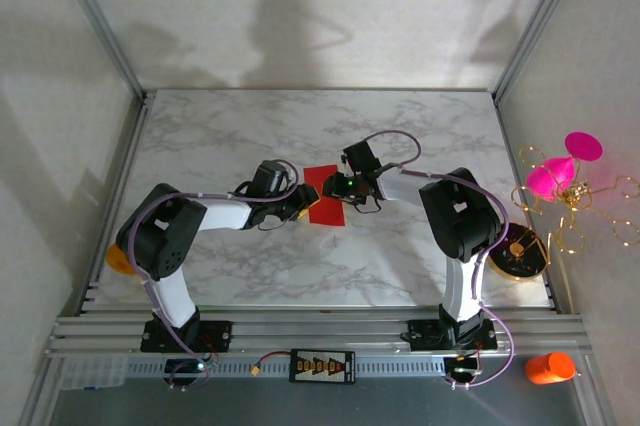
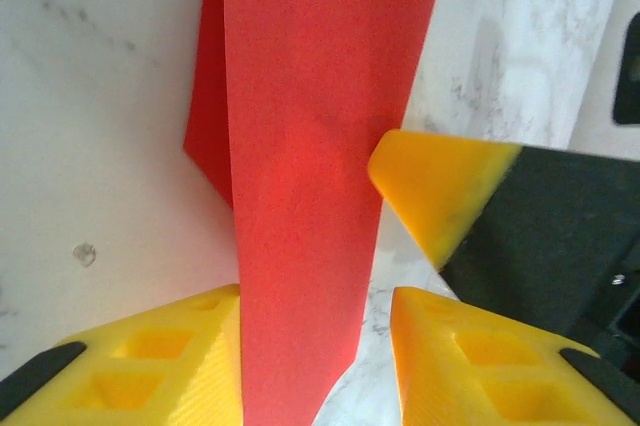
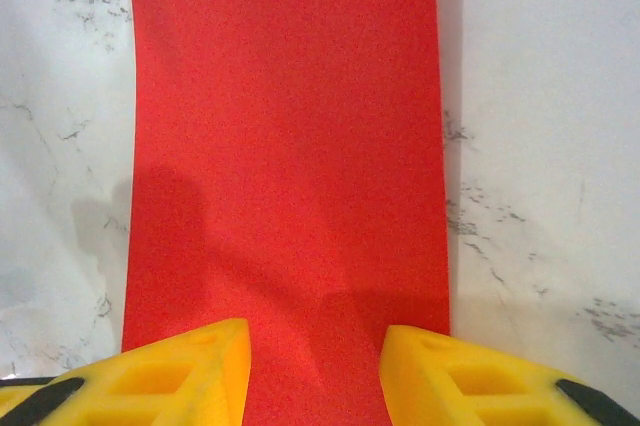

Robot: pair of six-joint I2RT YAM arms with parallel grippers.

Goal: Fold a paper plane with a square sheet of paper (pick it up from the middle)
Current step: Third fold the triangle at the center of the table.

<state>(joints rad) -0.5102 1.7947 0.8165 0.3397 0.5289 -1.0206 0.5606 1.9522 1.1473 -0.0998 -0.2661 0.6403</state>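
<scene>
The square sheet of paper (image 1: 325, 208) is bright red and folded into a narrower rectangle on the marble table (image 1: 250, 126). My left gripper (image 1: 298, 202) is at its left edge and my right gripper (image 1: 347, 189) at its right edge. In the left wrist view a raised red flap (image 2: 310, 146) runs between the open fingers of my left gripper (image 2: 315, 296); it lies against the left finger (image 2: 180, 346), with a gap to the other. A fingertip of the right gripper (image 2: 440, 186) sits beside the flap. My right gripper (image 3: 315, 331) stands open low over the flat paper (image 3: 290, 146).
A magenta cone ornament (image 1: 565, 161) with gold wire stands off the table's right edge, with a round gold-and-black object (image 1: 520, 249) near it. An orange bottle (image 1: 550, 367) lies at the near right by the aluminium rail (image 1: 320, 331). Bare marble lies behind the paper.
</scene>
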